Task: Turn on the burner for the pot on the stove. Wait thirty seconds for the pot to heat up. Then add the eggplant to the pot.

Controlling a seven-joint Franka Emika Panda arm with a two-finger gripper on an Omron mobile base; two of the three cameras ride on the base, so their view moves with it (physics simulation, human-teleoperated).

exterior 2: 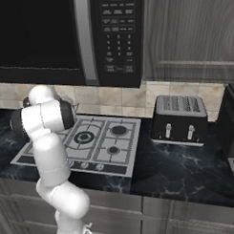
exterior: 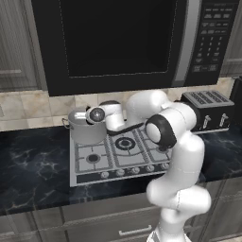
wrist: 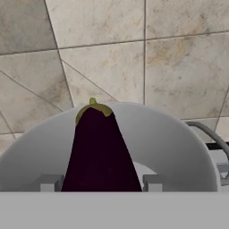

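Note:
The dark purple eggplant (wrist: 99, 154) with a green stem cap sits between my two fingertips (wrist: 50, 182), pointing away from the hand. My gripper (wrist: 101, 182) is shut on it, just above the open mouth of the grey pot (wrist: 179, 147). From the left base view the pot (exterior: 86, 132) stands on the back left burner of the silver stove (exterior: 118, 158), and my hand reaches over its rim from the right. In the right base view my arm covers most of the pot, and the stove (exterior 2: 98, 138) lies beside it.
A black microwave (exterior: 123, 42) hangs low over the stove. A black toaster (exterior: 208, 111) stands on the dark marble counter (exterior: 33, 165) to the right. The row of knobs (exterior: 134, 170) runs along the stove's front. Beige wall tiles (wrist: 134, 67) are close behind the pot.

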